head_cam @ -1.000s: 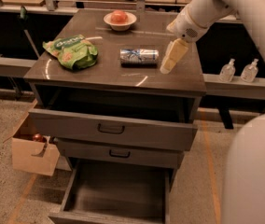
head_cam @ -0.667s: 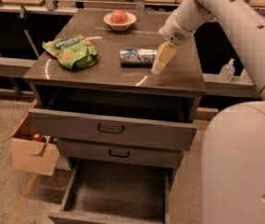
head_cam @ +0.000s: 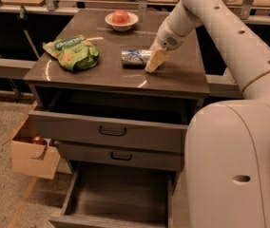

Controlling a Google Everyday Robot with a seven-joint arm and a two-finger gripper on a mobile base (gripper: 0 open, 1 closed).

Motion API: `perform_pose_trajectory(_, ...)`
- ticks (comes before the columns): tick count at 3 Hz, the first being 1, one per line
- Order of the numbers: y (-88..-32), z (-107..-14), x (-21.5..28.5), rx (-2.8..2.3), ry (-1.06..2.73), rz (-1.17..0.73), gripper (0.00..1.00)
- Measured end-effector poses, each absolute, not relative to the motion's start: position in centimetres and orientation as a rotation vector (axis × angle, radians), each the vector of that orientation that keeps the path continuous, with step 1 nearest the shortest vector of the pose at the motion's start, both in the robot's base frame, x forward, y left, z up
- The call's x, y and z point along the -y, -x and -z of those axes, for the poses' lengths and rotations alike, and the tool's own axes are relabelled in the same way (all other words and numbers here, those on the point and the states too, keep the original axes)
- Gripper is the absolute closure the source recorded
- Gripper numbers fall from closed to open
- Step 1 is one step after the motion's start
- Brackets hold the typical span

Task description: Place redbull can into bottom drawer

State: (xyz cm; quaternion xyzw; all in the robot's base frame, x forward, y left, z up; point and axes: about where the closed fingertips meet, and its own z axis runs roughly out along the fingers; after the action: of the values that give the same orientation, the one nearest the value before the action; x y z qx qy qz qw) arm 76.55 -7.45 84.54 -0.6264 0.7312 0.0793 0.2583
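Here, bottom drawer (head_cam: 120,198) open, redbull can (head_cam: 135,58) lying on cabinet top (head_cam: 178,75) — gripper (head_cam: 155,61) at its end, grip unclear.

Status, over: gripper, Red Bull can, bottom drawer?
Gripper beside slim silver-blue metal can, which lies sideways on cabinet top. Deep dark grey bottom drawer open. Green snack bag well aside.

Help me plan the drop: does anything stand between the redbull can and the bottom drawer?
Nothing visible blocks it. The redbull can lies on the cabinet top, the claw at its right end. The bottom drawer is pulled out, its floor in view; the top drawer juts partway over its back.
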Motion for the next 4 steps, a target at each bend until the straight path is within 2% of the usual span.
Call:
perform_pose_trajectory(2, -74.4, -87.2, 9.3, -1.984, 1.666, -0.213, 0.95)
perform_pose_trajectory(3, -69.3, -92.8, 11.8, -1.975, 1.574, -0.145, 1.00)
perform_pose_trajectory(4, -63.1, -98.4, 13.3, -1.954, 1.444, -0.059, 1.00)
